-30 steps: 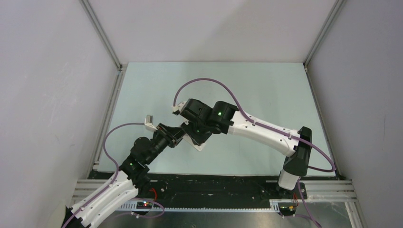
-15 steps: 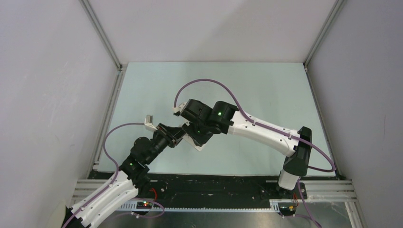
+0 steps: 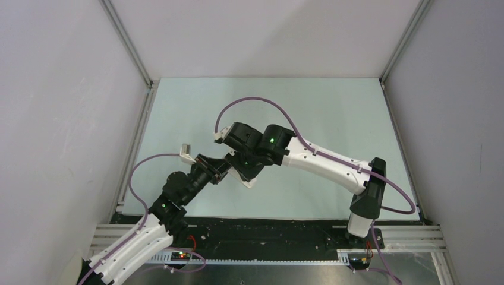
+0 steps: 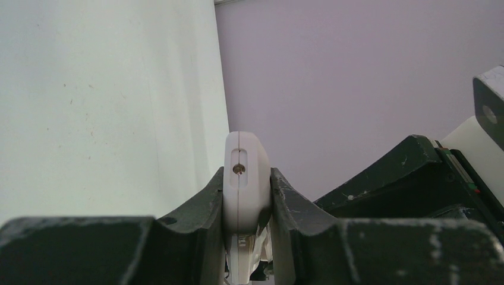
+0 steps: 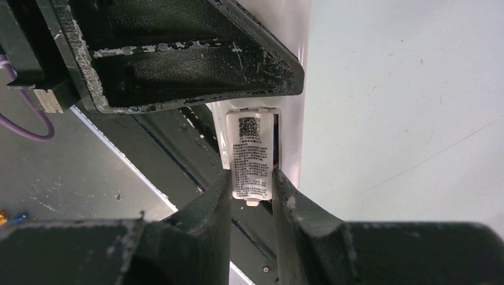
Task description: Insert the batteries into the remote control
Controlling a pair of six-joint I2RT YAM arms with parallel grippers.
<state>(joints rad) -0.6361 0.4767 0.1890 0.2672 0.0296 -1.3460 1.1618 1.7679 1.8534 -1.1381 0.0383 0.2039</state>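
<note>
QR-style code and tiny unreadable print on white cover plate (image 5: pixel 252 157) in right pincer (image 5: pixel 252 178)

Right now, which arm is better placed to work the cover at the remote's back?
Right. The right tool is shut on the labelled cover plate, while the left tool only clamps the remote control, holding it steady.

White remote control (image 4: pixel 246 178) — mint table (image 3: pixel 333 113)

The pale green table (image 3: pixel 333 113) shows faint scuffs and specks.
</note>
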